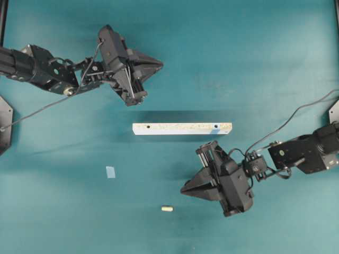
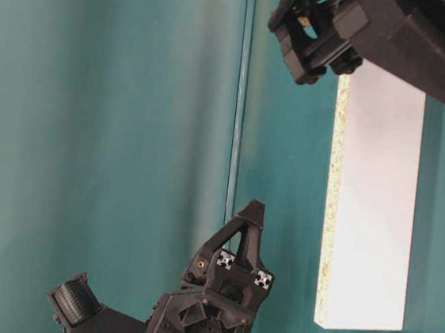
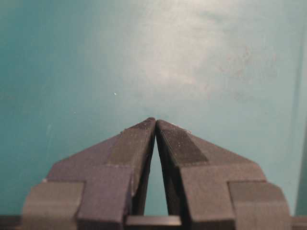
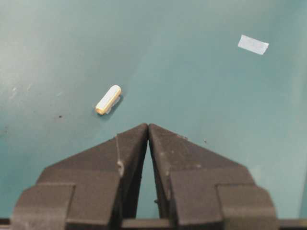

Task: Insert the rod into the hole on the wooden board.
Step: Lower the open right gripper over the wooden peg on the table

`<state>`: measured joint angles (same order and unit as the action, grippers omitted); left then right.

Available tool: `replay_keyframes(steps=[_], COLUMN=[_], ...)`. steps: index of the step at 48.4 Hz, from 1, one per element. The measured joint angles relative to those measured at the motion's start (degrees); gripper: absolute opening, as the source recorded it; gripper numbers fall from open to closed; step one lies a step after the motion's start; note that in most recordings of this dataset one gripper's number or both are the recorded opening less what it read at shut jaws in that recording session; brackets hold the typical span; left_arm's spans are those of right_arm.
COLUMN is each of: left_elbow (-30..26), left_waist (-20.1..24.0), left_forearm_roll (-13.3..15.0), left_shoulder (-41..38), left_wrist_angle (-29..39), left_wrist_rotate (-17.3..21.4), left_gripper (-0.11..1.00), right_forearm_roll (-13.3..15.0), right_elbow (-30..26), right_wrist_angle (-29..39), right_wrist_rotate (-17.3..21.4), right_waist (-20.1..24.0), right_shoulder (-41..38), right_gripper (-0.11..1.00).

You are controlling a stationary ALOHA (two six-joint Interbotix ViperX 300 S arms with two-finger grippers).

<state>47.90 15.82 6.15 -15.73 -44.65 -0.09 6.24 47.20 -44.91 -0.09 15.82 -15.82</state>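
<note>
Wooden board [image 1: 181,128] on edge on table, hole [image 1: 216,127] unfilled, rod [image 1: 167,208] lying apart, both tools pinched together, empty

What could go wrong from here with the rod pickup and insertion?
1. The rod is tiny and lies flat; the right gripper, fingertips together, must open first or it may just nudge it away.
2. The wooden board has two like holes; only the hole beside the blue mark counts.

We count one wooden board [image 1: 181,128] with two holes, one hole [image 1: 216,127] at its blue-marked end; one rod [image 1: 167,208]; one blue tape square [image 1: 110,172]; two claws, left claw [image 1: 160,65] and right claw [image 1: 183,190].
</note>
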Motion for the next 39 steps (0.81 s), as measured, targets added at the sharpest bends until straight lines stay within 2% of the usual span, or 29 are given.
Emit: replay_keyframes(steps=[2, 5, 9, 15, 19, 26, 29, 33, 36, 39], left_elbow=[-0.1, -0.6, -1.4, -1.7, -1.7, -1.8, -1.7, -1.5, -1.4, -1.2], left_waist=[0.0, -0.1, -0.4, -0.4, -0.8, -1.7, -2.0, -2.3, -2.5, -2.6], left_forearm_roll=[-0.4, -1.7, -2.2, -2.2, -2.2, -2.2, -2.2, -2.3, -2.3, -2.2], left_shoulder=[0.2, 0.7, 1.8, 2.8, 4.0, 7.4, 8.7, 10.2, 11.2, 12.0], left_wrist_angle=[0.3, 1.7, 4.7, 8.5, 11.0, 14.5, 15.7, 17.4, 18.6, 19.7], left_wrist_rotate=[0.0, 0.0, 0.0, 0.0, 0.0, 0.0, 0.0, 0.0, 0.0, 0.0], left_gripper=[0.22, 0.1, 0.09, 0.09, 0.09, 0.1, 0.19, 0.41, 0.59, 0.73], right_forearm_roll=[0.0, 0.0, 0.1, 0.1, 0.1, 0.1, 0.1, 0.4, 0.6, 0.7], right_elbow=[0.0, -0.3, -1.2, -3.7, -6.7, -13.1, -15.8, -18.7, -20.0, -20.9], right_wrist_angle=[0.1, 1.2, 5.1, 14.8, 23.6, 39.2, 45.3, 51.6, 53.7, 54.7], right_wrist_rotate=[0.7, 0.8, 1.3, 2.8, 5.4, 13.4, 16.6, 19.6, 20.7, 21.5], right_waist=[0.3, 0.8, 1.5, 2.1, 2.5, 3.3, 3.4, 3.5, 3.6, 4.0], right_shoulder=[-0.1, 0.0, 0.6, 3.6, 5.9, 8.3, 8.3, 8.3, 8.2, 7.8], right_gripper=[0.22, 0.1, 0.01, 0.0, 0.0, 0.0, 0.0, 0.0, 0.0, 0.0])
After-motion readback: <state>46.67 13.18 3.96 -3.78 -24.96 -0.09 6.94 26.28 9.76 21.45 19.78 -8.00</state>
